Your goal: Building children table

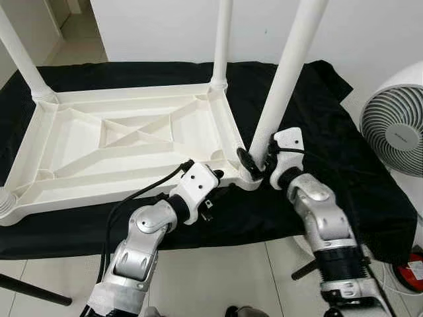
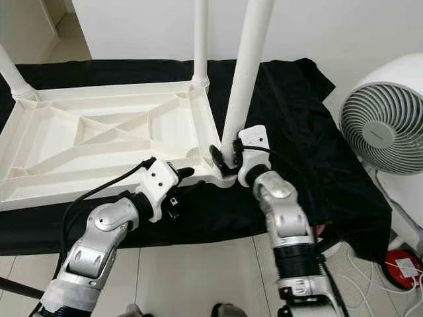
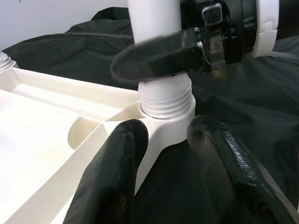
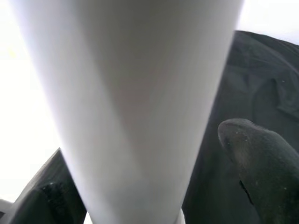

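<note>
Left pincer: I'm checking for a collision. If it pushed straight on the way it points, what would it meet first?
Probably the table's corner socket, where the leg between the right pincer's open fingers screws in. The left pincer already straddles it, fingers open.

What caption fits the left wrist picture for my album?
Right end effector open around the white table leg above its threaded socket, left end effector open near the corner.

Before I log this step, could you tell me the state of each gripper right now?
Left gripper: open, fingers either side of the tabletop's corner socket.
Right gripper: open around the table leg near its threaded base.
</note>
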`<state>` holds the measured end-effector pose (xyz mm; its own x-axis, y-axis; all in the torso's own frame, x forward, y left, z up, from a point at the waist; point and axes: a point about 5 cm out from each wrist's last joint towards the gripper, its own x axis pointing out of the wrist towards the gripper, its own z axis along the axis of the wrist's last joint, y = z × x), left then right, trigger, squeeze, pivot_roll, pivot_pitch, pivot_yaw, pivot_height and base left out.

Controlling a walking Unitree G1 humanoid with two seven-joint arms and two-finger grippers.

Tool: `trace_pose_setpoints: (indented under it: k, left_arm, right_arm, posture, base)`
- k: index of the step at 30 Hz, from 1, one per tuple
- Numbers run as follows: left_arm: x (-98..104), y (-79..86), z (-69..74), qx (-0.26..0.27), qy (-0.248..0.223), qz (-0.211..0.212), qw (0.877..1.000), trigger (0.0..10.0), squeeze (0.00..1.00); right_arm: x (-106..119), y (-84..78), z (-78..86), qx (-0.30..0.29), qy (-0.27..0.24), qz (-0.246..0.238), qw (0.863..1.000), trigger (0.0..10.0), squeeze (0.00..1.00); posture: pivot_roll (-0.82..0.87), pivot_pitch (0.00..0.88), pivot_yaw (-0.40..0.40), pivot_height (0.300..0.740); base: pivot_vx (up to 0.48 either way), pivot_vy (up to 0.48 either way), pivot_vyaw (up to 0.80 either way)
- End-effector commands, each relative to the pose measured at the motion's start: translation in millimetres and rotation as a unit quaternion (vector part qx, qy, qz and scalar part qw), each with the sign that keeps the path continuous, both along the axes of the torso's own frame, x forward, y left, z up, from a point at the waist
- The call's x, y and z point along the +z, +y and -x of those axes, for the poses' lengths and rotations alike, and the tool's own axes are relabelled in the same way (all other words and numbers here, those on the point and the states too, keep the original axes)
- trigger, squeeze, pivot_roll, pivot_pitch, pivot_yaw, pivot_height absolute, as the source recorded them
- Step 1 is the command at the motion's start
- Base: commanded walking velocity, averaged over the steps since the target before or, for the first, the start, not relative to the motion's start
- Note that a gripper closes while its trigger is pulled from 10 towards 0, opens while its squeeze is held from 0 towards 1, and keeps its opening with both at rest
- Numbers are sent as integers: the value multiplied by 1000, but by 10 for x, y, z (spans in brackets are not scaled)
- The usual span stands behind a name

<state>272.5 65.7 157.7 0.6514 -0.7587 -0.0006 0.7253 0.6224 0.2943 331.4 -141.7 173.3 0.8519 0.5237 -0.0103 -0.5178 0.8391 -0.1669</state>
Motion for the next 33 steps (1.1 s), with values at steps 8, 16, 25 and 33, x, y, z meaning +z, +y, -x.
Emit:
trace_pose_setpoints:
  k: [8,16,25,33]
  left_arm:
    - [39,49,-46,52,-18,6,999,10000,0]
    - [43,61,-35,54,-17,6,998,10000,0]
    - [45,69,-35,55,-16,6,998,10000,0]
    - [44,66,-28,51,-15,7,999,10000,0]
  right_arm:
    - [-147,163,-54,189,27,67,979,10000,0]
    - [-212,136,-61,221,53,83,970,39,0]
    - [-299,-11,-56,222,70,46,972,0,0]
    - [-217,-136,-108,119,38,6,992,10000,0]
  posture:
    - [-105,39,11,740]
    - [-92,42,14,740]
    - [-99,58,27,740]
    - [-106,70,21,740]
  base:
    - [0,0,0]
    - [0,0,0]
    - [0,0,0]
    - [0,0,0]
